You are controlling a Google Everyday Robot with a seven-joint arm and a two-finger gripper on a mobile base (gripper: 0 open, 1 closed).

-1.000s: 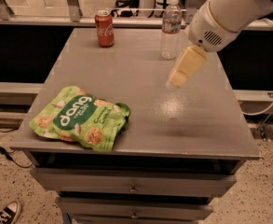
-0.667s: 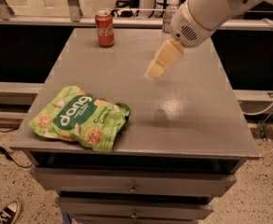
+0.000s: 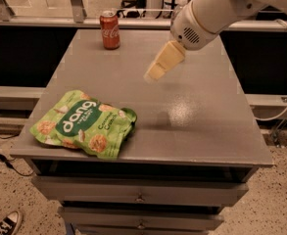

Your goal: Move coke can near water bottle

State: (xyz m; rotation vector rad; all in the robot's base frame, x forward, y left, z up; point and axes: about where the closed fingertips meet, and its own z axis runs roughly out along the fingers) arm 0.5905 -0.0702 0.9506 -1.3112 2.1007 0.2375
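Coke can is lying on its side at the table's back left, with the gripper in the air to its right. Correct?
No. The camera view shows the coke can standing upright, silver top up, not on its side. The rest holds: it is at the back left of the table, and the gripper hangs in the air to its right, apart from it.

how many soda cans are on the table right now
1. The coke can stands at the far edge of the table, left of centre. The gripper hovers over mid-table; the arm covers the far right corner, so another could be hidden.
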